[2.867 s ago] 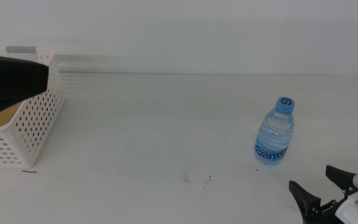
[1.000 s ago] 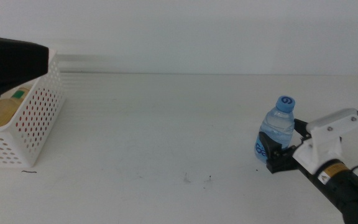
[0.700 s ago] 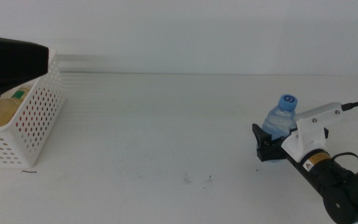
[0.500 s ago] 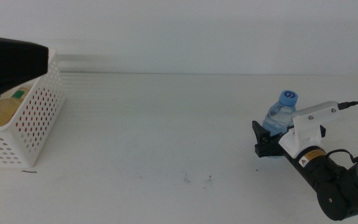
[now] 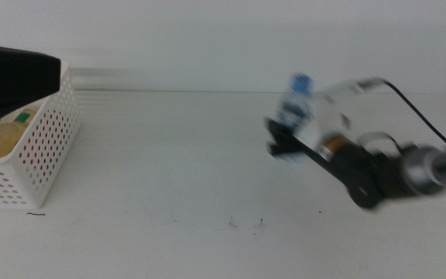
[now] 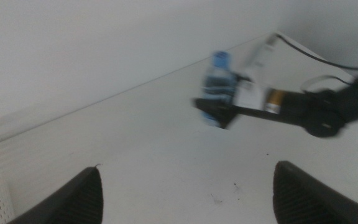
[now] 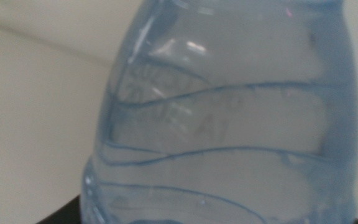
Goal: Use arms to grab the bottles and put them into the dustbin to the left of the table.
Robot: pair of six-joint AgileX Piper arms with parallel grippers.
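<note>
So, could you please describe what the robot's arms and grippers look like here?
The right gripper has black pointed jaws on a white boxy housing, with a yellowish label band, a dark rounded arm and a thin black cable looping behind. The left gripper shows only two dark, rounded jaw tips. Motion blur hides finer markings.

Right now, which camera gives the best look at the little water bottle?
The right wrist view: the water bottle fills the picture, sharp enough to show its ribs. The middle view shows the whole bottle blurred, in the right gripper. The left wrist view shows it far off and blurred.
</note>
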